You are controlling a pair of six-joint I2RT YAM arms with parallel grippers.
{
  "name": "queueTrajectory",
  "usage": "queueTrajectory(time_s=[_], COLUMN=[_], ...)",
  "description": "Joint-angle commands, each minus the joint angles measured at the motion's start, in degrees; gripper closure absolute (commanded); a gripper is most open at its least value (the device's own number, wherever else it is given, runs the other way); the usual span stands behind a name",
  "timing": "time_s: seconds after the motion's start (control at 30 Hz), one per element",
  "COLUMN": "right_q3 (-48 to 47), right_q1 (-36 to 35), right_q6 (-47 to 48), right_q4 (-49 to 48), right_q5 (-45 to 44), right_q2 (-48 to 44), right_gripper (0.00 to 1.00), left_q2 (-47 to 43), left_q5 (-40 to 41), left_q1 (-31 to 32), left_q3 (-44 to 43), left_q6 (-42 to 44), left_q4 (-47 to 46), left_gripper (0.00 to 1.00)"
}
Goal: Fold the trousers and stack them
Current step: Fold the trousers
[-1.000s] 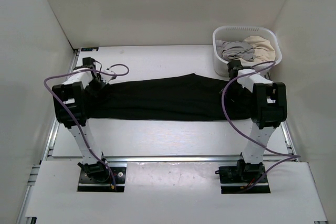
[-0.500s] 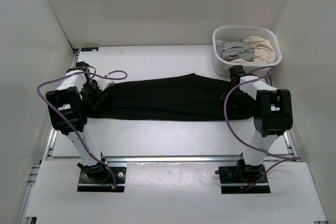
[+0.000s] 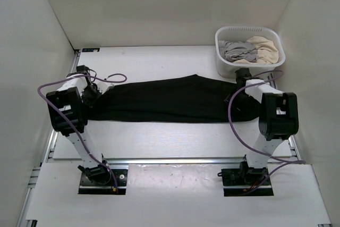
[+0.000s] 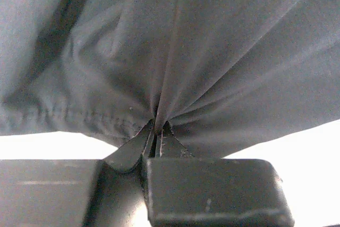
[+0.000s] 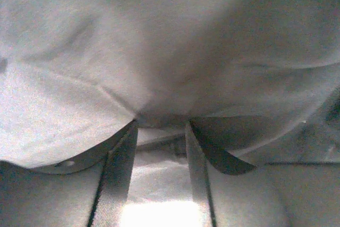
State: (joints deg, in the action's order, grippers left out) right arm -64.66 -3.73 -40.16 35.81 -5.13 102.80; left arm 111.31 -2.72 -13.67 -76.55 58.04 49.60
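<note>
The black trousers (image 3: 170,99) lie stretched left to right across the white table. My left gripper (image 3: 97,90) is at their left end. In the left wrist view it (image 4: 157,127) is shut on a pinched fold of the trousers (image 4: 212,51) near a stitched hem. My right gripper (image 3: 241,82) is at the trousers' right end, close to the basket. In the right wrist view its fingers (image 5: 127,147) stand apart with the trousers' fabric (image 5: 159,41) draped over and between their tips.
A white laundry basket (image 3: 248,27) holding grey and beige clothes (image 3: 249,50) stands at the back right, just behind the right gripper. White walls enclose the table on the left, back and right. Purple cables loop off both arms.
Both arms have shifted outward and their elbows have come nearer. The left gripper stayed at the trousers' left end, the right gripper at the right end. The trousers have barely moved.
</note>
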Motion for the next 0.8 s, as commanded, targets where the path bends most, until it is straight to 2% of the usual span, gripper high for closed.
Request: queueTrajectory(time_s=[0.0,0.1,0.13,0.27,0.37,0.4,0.43,0.6,0.67,0.7,0.77], right_q3=[4.27,8.32,9.02,9.64,8.51,8.5,7.89,6.14,5.35,4.64,4.11], right_q1=[3.54,6.62,7.15,7.86,7.86,7.86,7.86,7.86,7.86,7.86,7.86], right_q6=[-1.67,-3.25,-3.26,-3.26,-2.64,-2.12,-2.11,0.43,2.63,4.63,5.52], right_q4=[0.49,-0.83,-1.35,-0.84,-0.13,-0.13,0.48,1.72,3.29,3.91,4.61], right_q5=[0.03,2.57,2.58,3.1,3.1,3.1,2.49,0.73,-0.58,-0.59,-1.9], right_q2=[0.11,0.12,0.12,0.12,0.73,0.73,0.73,-1.37,-3.04,-5.57,-7.87], right_gripper=[0.53,0.53,0.53,0.53,0.53,0.53,0.53,0.51,0.47,0.44,0.44], left_q2=[-8.28,-15.05,-17.5,-18.14,-15.6,-15.07,-15.07,-14.28,-14.28,-12.71,-11.82], left_q5=[-0.88,-3.51,-3.52,-1.59,-5.35,-6.76,-6.77,-3.0,-2.99,-5.08,-7.45], left_q1=[-2.58,-4.25,-4.87,-5.57,-7.16,-7.94,-7.95,-9.26,-11.19,-13.64,-15.23], left_q3=[3.85,8.85,10.44,14.68,10.91,10.03,9.5,10.99,8.45,2.09,-0.67], left_q6=[2.68,7.69,9.01,10.78,10.78,11.47,12.26,14.55,15.08,15.08,15.08], left_q4=[-0.3,-0.3,-0.3,0.49,7.06,9.35,13.63,16.23,16.23,17.62,19.12], left_gripper=[0.86,0.86,0.82,0.76,0.58,0.46,0.28,0.26,0.25,0.25,0.25])
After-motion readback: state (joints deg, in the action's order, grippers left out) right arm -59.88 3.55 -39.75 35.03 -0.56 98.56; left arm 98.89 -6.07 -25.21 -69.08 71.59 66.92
